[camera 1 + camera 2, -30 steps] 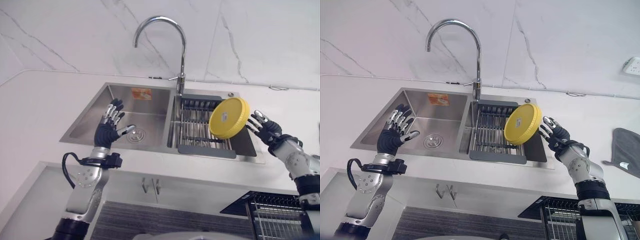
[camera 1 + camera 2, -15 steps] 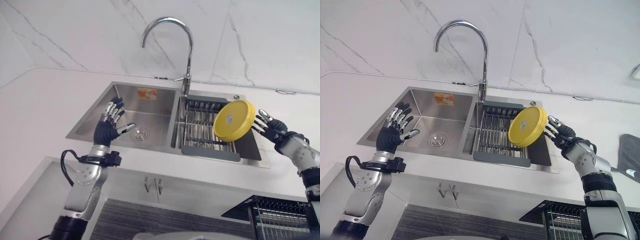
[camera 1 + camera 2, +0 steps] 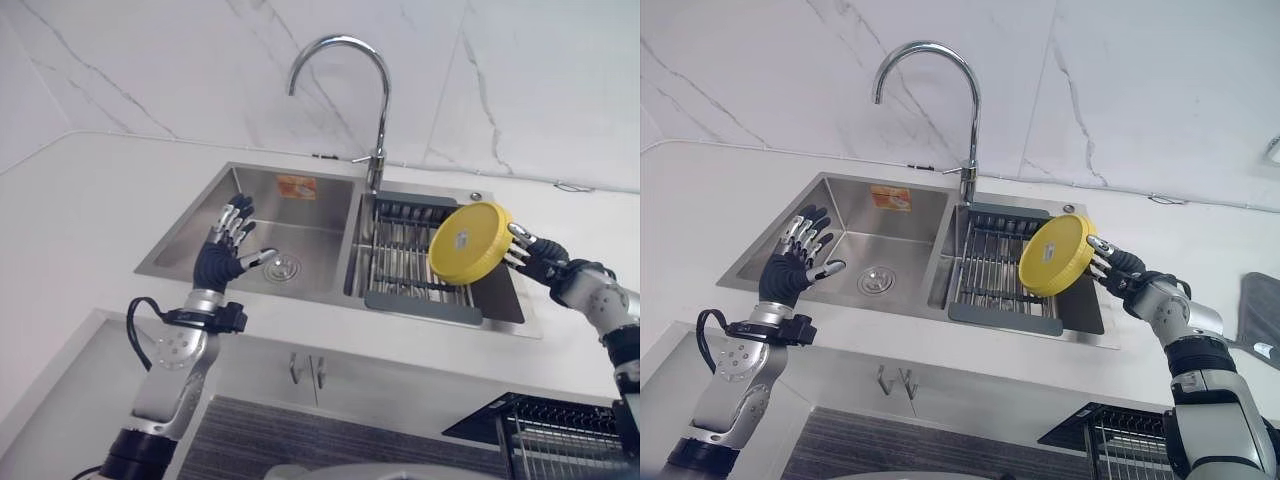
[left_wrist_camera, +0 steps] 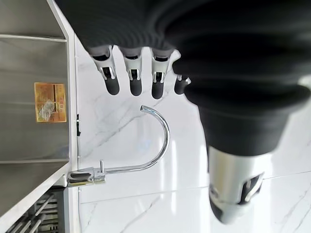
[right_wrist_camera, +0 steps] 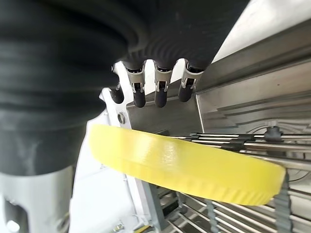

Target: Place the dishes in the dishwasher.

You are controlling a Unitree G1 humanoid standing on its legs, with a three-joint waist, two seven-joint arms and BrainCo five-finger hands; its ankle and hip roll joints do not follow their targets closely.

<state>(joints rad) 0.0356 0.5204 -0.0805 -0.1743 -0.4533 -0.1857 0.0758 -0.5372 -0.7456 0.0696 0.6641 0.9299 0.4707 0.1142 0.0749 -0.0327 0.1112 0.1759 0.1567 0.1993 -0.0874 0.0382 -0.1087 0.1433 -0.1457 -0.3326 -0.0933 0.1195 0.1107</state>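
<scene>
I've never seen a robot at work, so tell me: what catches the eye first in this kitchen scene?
The bright yellow plate stands out: the right hand reaches for it as it leans tilted on edge in the drying rack in the sink's right basin. Opposite, the left hand is raised with fingers spread above the sink's left basin. A tall curved chrome faucet arches over it all.

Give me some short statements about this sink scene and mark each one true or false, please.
1. The right hand reaches for a yellow plate. True.
2. The yellow plate lies flat on the bottom of the left basin. False: it leans tilted in the drying rack in the right basin.
3. The left hand has its fingers spread and holds nothing. True.
4. The faucet stands at the sink's left end. False: it rises behind the divider between the two basins.
</scene>
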